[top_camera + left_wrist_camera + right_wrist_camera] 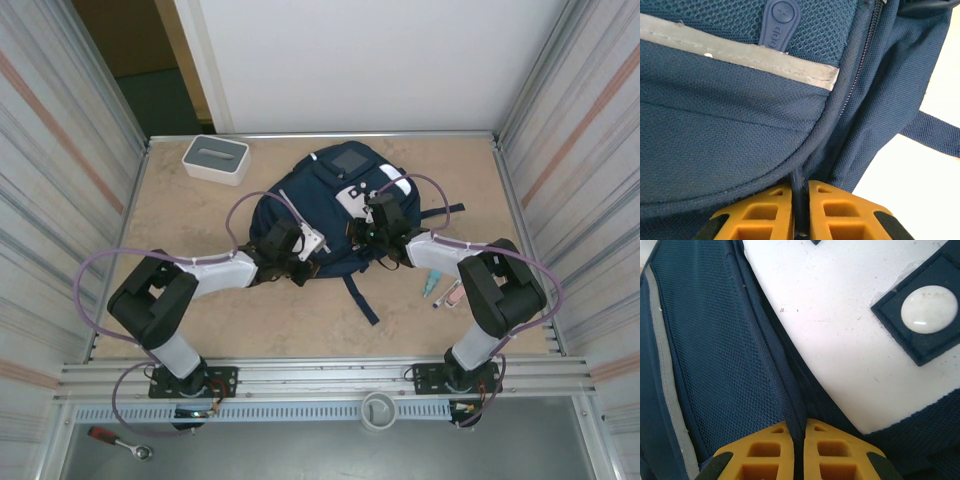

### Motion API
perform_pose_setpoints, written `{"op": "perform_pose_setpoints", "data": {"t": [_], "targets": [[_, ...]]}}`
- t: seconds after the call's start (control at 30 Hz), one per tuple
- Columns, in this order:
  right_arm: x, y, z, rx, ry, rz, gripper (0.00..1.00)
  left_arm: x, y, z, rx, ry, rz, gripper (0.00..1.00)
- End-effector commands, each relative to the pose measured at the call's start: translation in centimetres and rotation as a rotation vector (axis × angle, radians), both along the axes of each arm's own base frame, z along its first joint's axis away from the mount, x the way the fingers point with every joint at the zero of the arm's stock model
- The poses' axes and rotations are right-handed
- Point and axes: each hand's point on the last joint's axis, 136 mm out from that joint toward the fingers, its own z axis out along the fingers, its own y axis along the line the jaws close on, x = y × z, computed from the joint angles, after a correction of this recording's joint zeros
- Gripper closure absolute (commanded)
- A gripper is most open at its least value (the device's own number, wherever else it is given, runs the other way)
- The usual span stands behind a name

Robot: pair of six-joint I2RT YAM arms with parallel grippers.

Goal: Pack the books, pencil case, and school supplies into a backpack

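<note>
Left fingers (765, 215) clamp the backpack's (318, 200) zip edge, right fingers (832, 455) its mesh seam.

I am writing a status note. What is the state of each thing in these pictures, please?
backpack: lying flat on table, held at two spots.
left gripper: shut on backpack's seam strip.
right gripper: shut on backpack fabric fold.
teal marker: on table, unpacked.
pink pen: beside marker, unpacked.

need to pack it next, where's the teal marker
Top view: the teal marker lies on the table right of the backpack, beside the pink-and-white pen.
</note>
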Motion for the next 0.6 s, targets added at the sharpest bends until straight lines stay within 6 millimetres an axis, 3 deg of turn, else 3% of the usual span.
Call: {"op": "perform_pose_setpoints", "data": {"t": [0.0,0.13,0.37,0.57], "targets": [[-1.7,1.0,-1.0,0.009,0.051,0.051,0.92,1.3,-0.1,0.0,0.042,-0.06,0.011,0.91],[-1.4,0.5,-0.6,0.005,0.045,0.048,0.92,1.3,0.7,0.2,0.064,-0.085,0.033,1.0],[-1.4,-0.5,-0.2,-0.102,0.065,0.157,0.95,2.3,3.5,2.9,0.107,-0.209,0.15,1.0],[-1.3,-1.6,-0.2,-0.161,0.075,0.196,0.96,2.7,5.9,3.3,0.17,-0.244,0.259,1.0]]}}
